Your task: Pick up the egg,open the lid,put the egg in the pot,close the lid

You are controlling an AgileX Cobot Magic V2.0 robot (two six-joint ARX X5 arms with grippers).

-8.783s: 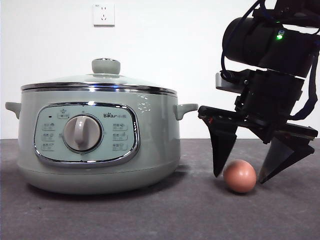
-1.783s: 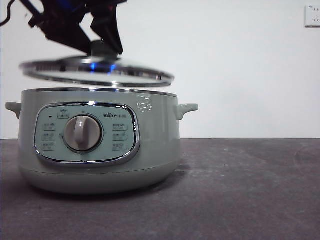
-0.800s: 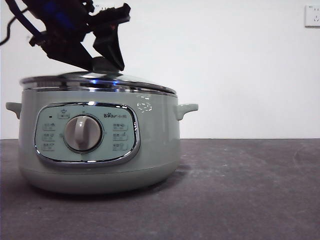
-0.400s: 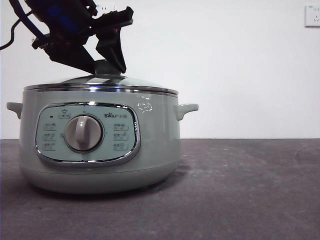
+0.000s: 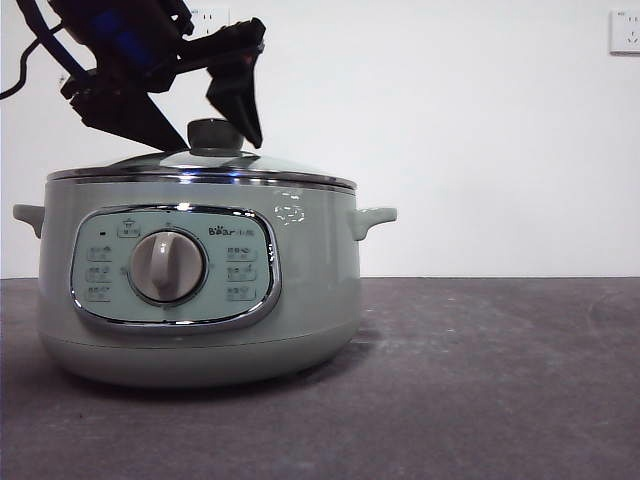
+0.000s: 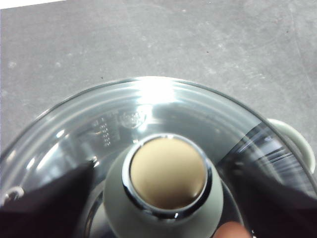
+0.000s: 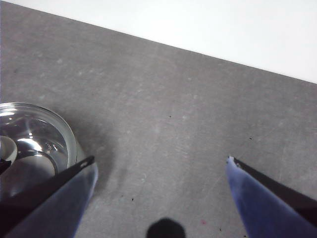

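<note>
The sage-green pot [image 5: 310, 290] stands at the left of the table. The glass lid [image 5: 270, 165] sits flat on its rim, with the green knob [image 5: 214, 135] upright. My left gripper [image 5: 195, 130] hangs over the lid, open, one jaw on each side of the knob and clear of it. In the left wrist view the knob [image 6: 167, 173] lies between the spread jaws of my left gripper [image 6: 166, 198]. A small reddish-brown patch, the egg [image 6: 232, 230], shows through the glass. My right gripper [image 7: 161, 181] is open and empty, high over the bare table beside the pot.
The grey table [image 5: 500, 380] stretches to the right of the pot. A pot side handle [image 5: 372, 217] sticks out to the right. Wall sockets [image 5: 625, 30] are on the white wall behind. The lid [image 7: 34, 144] shows at the edge of the right wrist view.
The lid came down from above the pot and now rests on its rim. My left gripper's jaws have spread apart and let go of the knob.
</note>
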